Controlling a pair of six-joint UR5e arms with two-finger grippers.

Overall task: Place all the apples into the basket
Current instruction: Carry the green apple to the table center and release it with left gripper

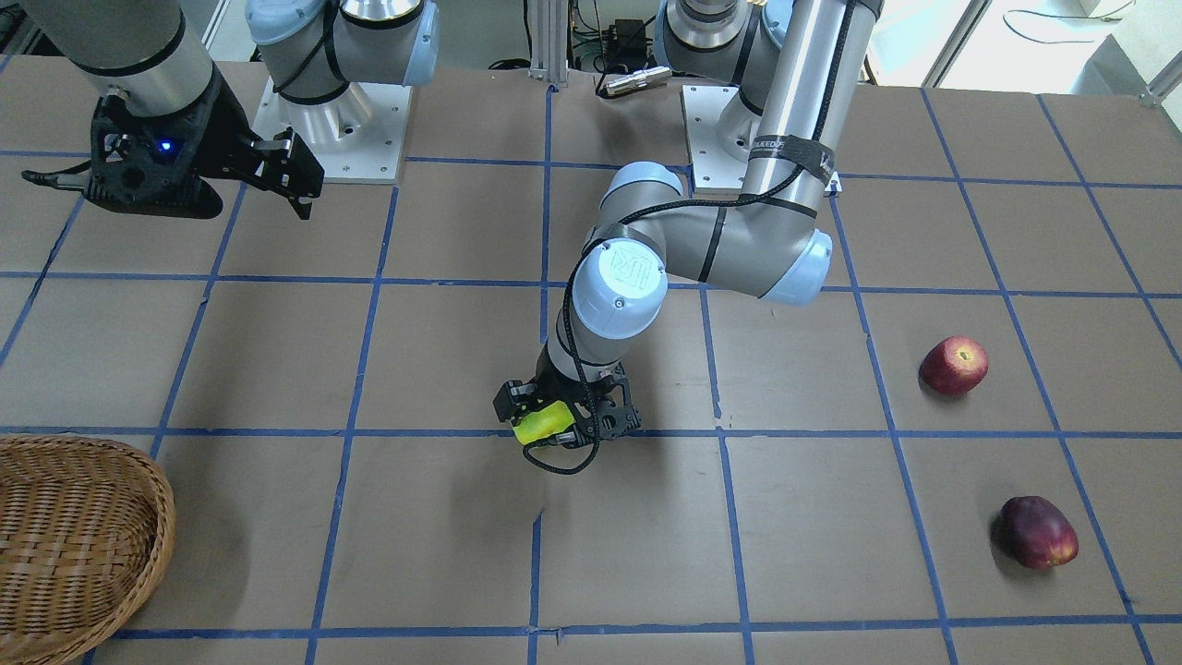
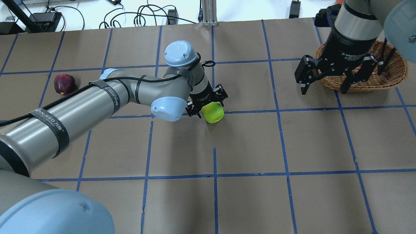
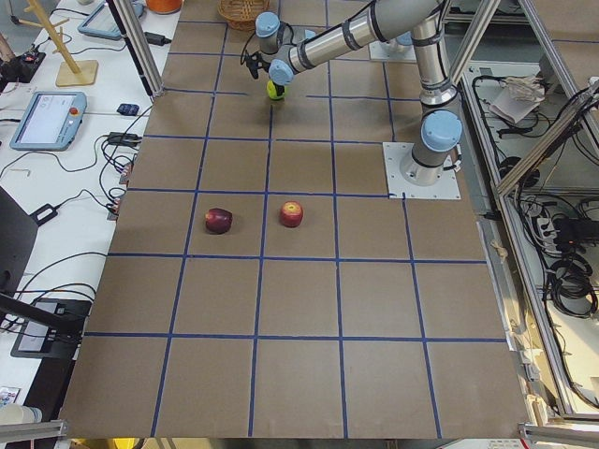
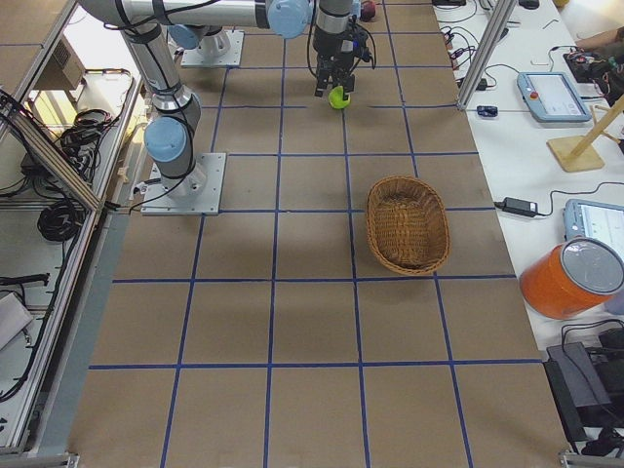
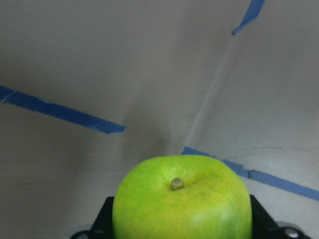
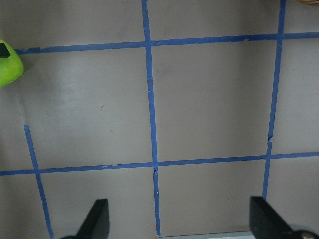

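Note:
My left gripper [image 1: 559,420] is opening around the lime-green apple [image 1: 540,423], low over the table's middle; the apple fills the bottom of the left wrist view [image 5: 182,199] and shows overhead [image 2: 213,112]. The red apple [image 1: 954,365] and the dark maroon apple [image 1: 1039,533] lie on the table on my left side. Overhead, the maroon apple [image 2: 64,83] shows and the red one is hidden behind my left arm. The wicker basket [image 2: 396,76] stands on my right. My right gripper [image 2: 326,83] is open and empty, hovering high, short of the basket.
The table is brown board with a blue tape grid. Both arm bases are bolted at the robot's edge [image 1: 332,129]. Tablets, cables and an orange container [image 4: 575,278] lie off the table's far edge.

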